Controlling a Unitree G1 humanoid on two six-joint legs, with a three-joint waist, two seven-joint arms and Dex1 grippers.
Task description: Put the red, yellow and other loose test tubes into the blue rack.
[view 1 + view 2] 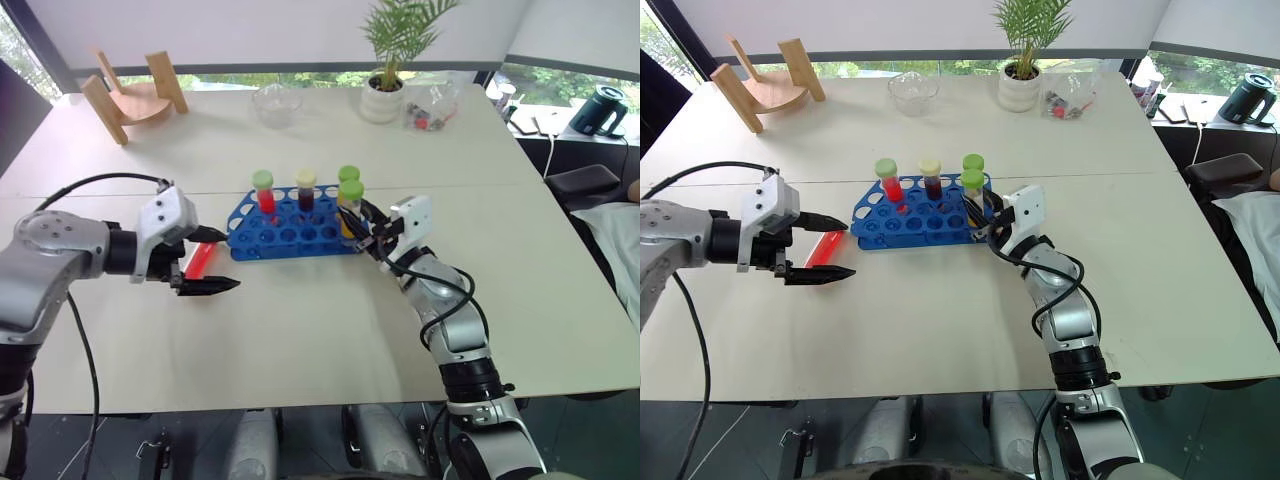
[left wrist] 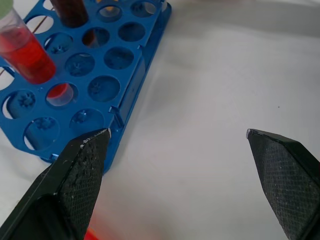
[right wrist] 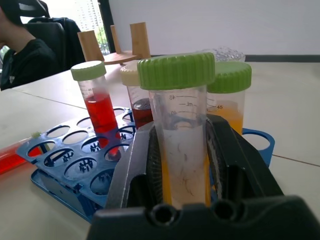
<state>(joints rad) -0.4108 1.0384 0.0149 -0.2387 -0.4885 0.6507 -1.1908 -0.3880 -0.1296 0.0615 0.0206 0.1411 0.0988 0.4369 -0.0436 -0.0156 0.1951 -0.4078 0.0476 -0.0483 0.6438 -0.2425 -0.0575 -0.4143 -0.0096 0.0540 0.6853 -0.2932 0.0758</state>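
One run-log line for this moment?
right gripper: shut on yellow tube at blue rack | left gripper: open, empty | red tube, brown tube: racked

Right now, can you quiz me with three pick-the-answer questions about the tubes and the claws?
1. Where is the lying red tube?
A. on the table, off the left end of the blue rack
B. beside the plant pot
C. on the wooden stand

2. What colour is the cap of the dark brown tube?
A. green
B. cream
C. blue

3. How is the left claw?
A. shut on a tube
B. shut on the rack
C. open

Answers: 1 A, it lies flat there; 2 B, its cap is pale cream; 3 C, its fingers stand wide apart.
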